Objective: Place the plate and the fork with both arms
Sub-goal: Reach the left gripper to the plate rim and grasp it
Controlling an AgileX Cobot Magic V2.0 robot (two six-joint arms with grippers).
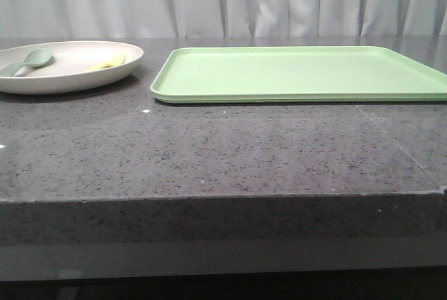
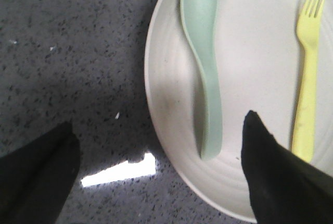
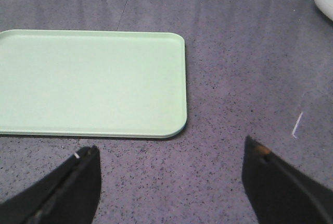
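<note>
The cream plate [image 1: 70, 70] sits at the table's far left. On it lie the yellow fork [image 1: 106, 62] and a sage-green spoon [image 1: 29, 61]. In the left wrist view the plate [image 2: 250, 47] holds the spoon [image 2: 205, 67] and the fork [image 2: 308, 73] side by side. My left gripper [image 2: 158, 125] is open over the plate's rim, one finger above the plate and the other above the table. My right gripper [image 3: 169, 153] is open and empty above bare table. Neither gripper shows in the front view.
A rectangular light-green tray [image 1: 300, 73] lies right of the plate; it also shows in the right wrist view [image 3: 91, 81], just beyond the right gripper. The dark speckled table [image 1: 223, 153] ends in a front edge below.
</note>
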